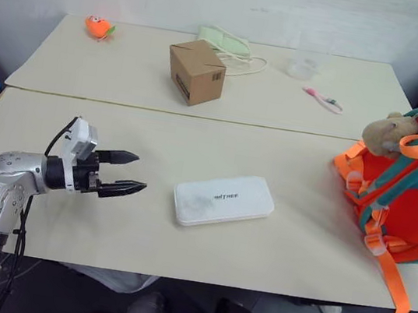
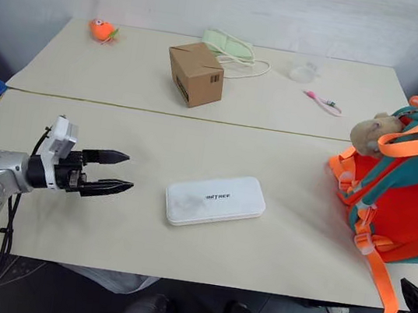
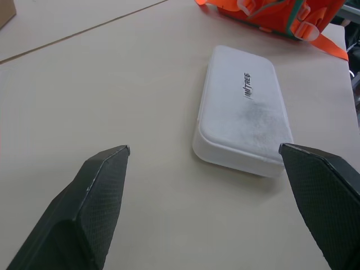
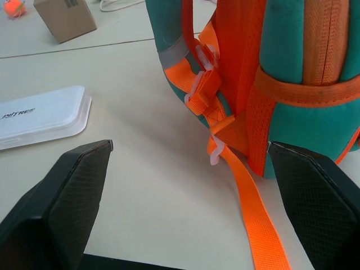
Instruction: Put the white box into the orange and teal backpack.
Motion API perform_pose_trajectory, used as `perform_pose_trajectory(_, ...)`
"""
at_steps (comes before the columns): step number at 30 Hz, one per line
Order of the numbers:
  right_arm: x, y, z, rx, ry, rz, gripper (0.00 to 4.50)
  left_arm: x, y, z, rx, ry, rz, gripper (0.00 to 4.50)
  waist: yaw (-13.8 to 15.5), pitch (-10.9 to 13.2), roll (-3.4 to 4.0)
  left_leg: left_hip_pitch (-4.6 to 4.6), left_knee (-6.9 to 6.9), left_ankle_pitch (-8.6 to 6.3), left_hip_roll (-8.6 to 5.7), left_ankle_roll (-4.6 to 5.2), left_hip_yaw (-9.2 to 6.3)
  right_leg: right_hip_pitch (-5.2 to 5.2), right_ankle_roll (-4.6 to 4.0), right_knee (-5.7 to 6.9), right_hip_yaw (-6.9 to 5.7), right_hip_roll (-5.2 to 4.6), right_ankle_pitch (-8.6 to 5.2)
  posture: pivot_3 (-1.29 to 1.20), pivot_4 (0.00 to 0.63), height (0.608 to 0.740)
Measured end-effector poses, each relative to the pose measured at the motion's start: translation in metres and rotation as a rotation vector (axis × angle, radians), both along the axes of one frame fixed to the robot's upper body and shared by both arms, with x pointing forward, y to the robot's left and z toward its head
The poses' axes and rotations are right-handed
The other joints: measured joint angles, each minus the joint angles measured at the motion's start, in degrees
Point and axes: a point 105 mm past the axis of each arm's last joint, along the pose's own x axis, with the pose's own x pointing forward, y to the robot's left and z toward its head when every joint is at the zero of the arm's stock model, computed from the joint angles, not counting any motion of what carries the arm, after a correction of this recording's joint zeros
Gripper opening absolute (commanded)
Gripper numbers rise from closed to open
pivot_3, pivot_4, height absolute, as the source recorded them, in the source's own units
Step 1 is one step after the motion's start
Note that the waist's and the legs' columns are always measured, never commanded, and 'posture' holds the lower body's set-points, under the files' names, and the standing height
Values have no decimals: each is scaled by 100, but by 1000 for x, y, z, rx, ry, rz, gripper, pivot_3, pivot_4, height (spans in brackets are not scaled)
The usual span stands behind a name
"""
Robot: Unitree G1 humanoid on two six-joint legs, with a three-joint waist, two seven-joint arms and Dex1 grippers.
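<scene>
The left gripper (image 1: 134, 174) hangs wide open and empty over the table (image 1: 104, 227), its fingertips aimed at the white box (image 1: 223, 199) lying flat nearby. The right gripper (image 4: 188, 152), also spread and empty, faces the backpack (image 1: 412, 195), which stands at the table's right edge, apart from the box.

white box (image 1: 224, 200), orange-teal backpack (image 1: 415, 199)

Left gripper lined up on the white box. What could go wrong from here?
1. The white box lies flat on the table; the open left gripper may push it rather than grip it.
2. No opening shows on the backpack, so insertion may stall.
3. Its loose strap by the right gripper could snag.
</scene>
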Motion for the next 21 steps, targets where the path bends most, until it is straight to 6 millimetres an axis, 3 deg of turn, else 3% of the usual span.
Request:
perform_pose_trajectory(14, 7, 4, -4, 5, 15, 19, 4500, 2, 4, -6, 48, -5, 40, 4474, -11, 0, 0, 1, 2, 3, -2, 3, 2, 1, 1, 7, -3, 0, 0, 0, 150, 740)
perform_pose_trajectory(21, 31, 24, 6, -42, -20, 126, 4500, -7, -1, -7, 52, -10, 22, 4474, -30, 0, 0, 2, 3, 14, -3, 8, 5, 0, 1, 12, -8, 2, 1, 0, 150, 740)
